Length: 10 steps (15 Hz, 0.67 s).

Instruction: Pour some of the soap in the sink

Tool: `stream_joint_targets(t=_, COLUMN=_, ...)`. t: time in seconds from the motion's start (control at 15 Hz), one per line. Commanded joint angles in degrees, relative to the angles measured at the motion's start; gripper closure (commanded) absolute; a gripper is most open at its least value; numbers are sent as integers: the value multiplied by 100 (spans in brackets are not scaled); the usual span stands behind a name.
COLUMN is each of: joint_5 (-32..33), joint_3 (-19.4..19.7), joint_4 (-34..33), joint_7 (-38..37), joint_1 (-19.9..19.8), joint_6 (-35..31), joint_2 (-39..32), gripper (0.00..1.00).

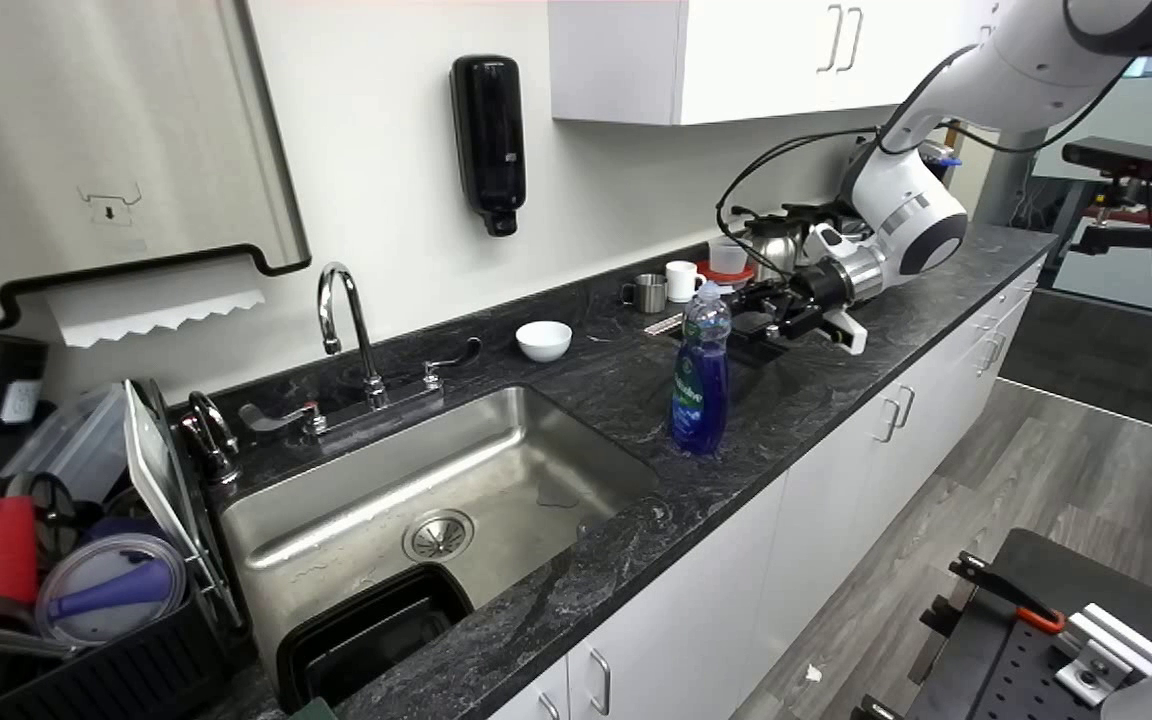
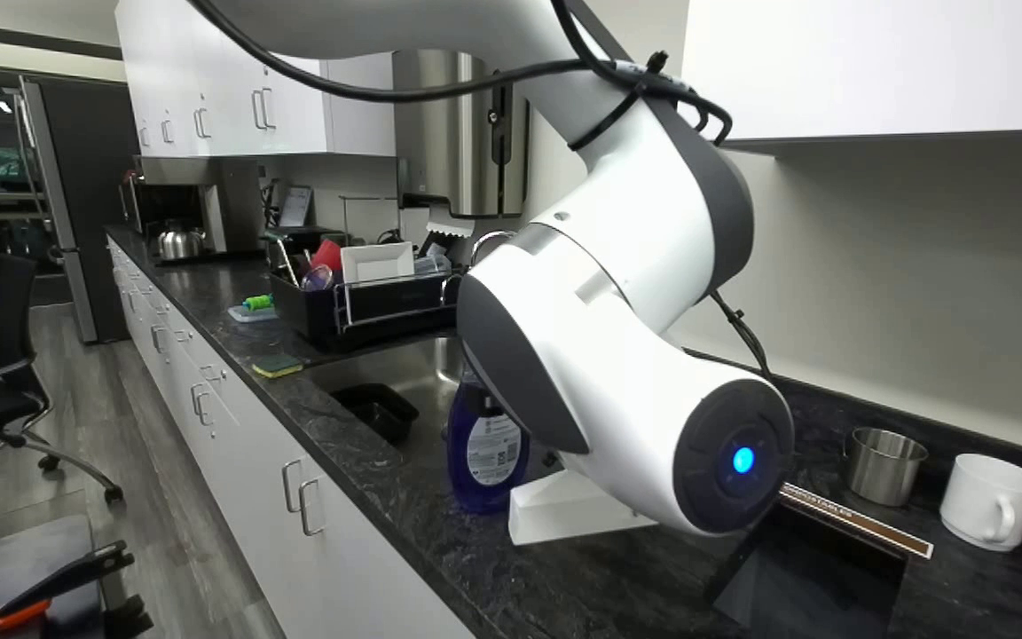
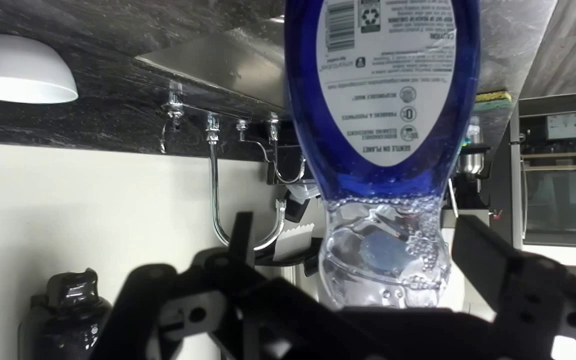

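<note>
The soap (image 1: 701, 395) blocks the low way to the sink (image 1: 501, 465)

The spread jaws face it. Between soap and sink, some worktop (image 1: 626, 390) is bare. Above the sink's middle is free room; the faucet (image 1: 364, 345) rises at the back edge, a tub (image 1: 376, 640) occupies one corner.

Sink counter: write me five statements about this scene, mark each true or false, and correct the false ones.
1. The soap bottle stands upright on the counter. True.
2. The jaws are clamped shut. False: in the wrist view they stand open.
3. A black tub sits in the sink. True.
4. The soap bottle is full to the top. False: its upper part shows clear plastic above the blue liquid.
5. A white bowl stands on the counter, outside the sink. True.
</note>
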State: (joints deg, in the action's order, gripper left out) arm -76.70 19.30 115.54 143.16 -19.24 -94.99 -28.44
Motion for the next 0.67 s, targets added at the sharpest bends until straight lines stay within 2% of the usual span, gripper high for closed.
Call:
stream_joint_targets(t=0.0, joint_5=69, joint_3=-25, joint_4=92, joint_7=-224, joint_1=-23, joint_6=-400, joint_2=184, gripper=0)
stream_joint_targets(t=0.6, joint_5=-47, joint_3=1, joint_4=253, joint_7=-584, joint_1=-92, joint_6=-1055, joint_2=420, gripper=0)
